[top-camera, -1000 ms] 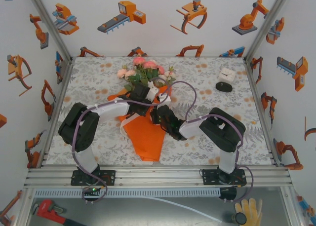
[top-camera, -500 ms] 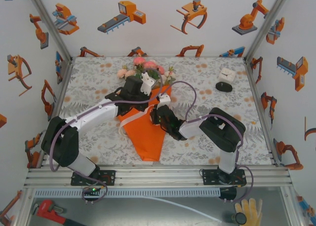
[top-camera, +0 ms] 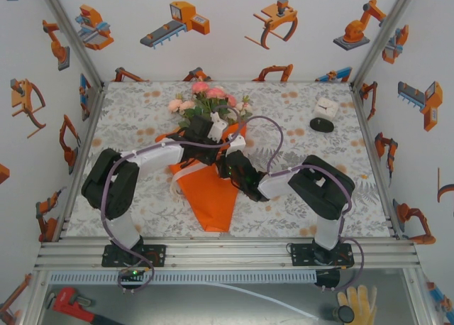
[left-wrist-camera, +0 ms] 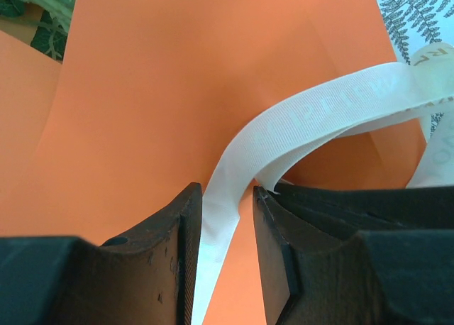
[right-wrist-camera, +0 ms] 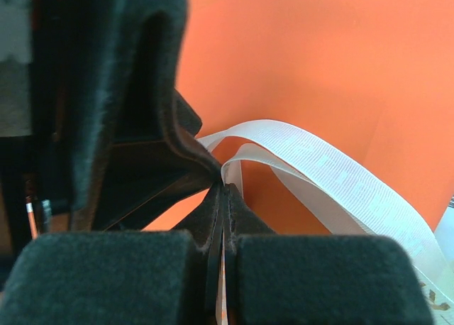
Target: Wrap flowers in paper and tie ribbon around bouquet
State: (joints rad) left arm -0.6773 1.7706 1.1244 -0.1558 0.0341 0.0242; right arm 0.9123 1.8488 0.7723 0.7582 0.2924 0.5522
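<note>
Left wrist view: the left gripper [left-wrist-camera: 227, 208] has its two black fingers [left-wrist-camera: 167, 257] narrowly apart, and the ribbon [left-wrist-camera: 319, 108] runs down through the gap between them without being pinched. Above the fingers the ribbon rises in a broad white arch over the orange paper [left-wrist-camera: 163, 91]. It curves off to the right, where a strip of the leaf-printed tablecloth [left-wrist-camera: 411, 13] shows. A few green leaves of the flowers [left-wrist-camera: 42, 6] peek in at the top left corner, at the paper's edge.

In the right wrist view, the right gripper [right-wrist-camera: 222, 196] is closed on the ribbon. Its pads meet in a thin seam and a sliver of white cloth shows in that seam. From the tips two bands of ribbon loop up and out to the right across the paper. A black finger of the left gripper stands just beside it on the left, almost touching.

From the top external view, the paper lies near the middle of the table as a cone, its narrow end toward the arm bases. The pink and cream blooms fan out at its wide far end, and loops of ribbon hang at its left edge. Both arms reach in over the waist of the cone, close together. A small white box [top-camera: 326, 108] stands well apart at the far right
</note>
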